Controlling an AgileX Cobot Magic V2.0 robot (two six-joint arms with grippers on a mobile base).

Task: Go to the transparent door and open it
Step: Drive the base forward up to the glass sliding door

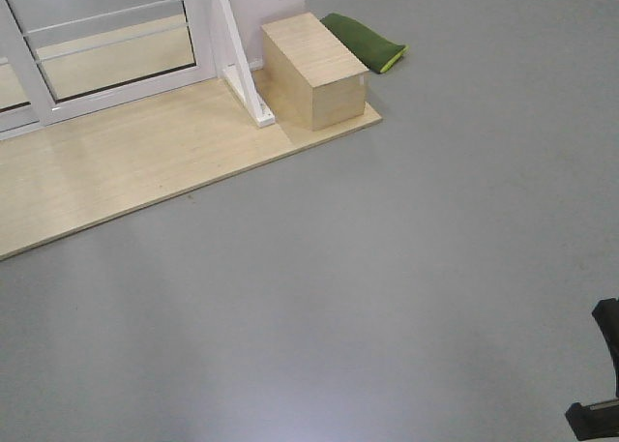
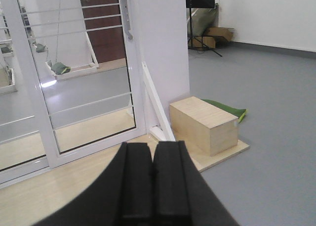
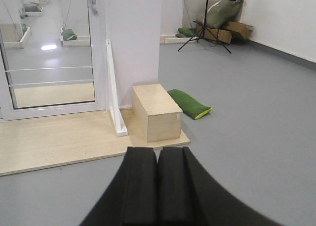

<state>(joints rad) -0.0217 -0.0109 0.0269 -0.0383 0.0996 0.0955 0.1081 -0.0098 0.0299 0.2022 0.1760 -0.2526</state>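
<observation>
The left pincer [image 2: 153, 184] and the right pincer [image 3: 158, 186] are both clenched, holding nothing. The door [image 2: 89, 82] stands well ahead and to their left, at the back of a wooden platform [image 1: 145, 162], its grey handle [image 2: 128, 22] beside a white pillar [image 2: 163, 53].

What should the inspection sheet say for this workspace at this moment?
Surface: grey floor; pale wooden platform laid in front of the door.
Job's things: glass door with grey handle, nothing touching it.
Clutter: wooden box on the platform beside a slanted white brace; green cushion on the floor behind the box.
Grippers: left gripper and right gripper, fingers pressed together, holding nothing.
Cables: nothing seen.
Surroundings: white wall next to the door; tripod stand and cardboard boxes further back.
</observation>
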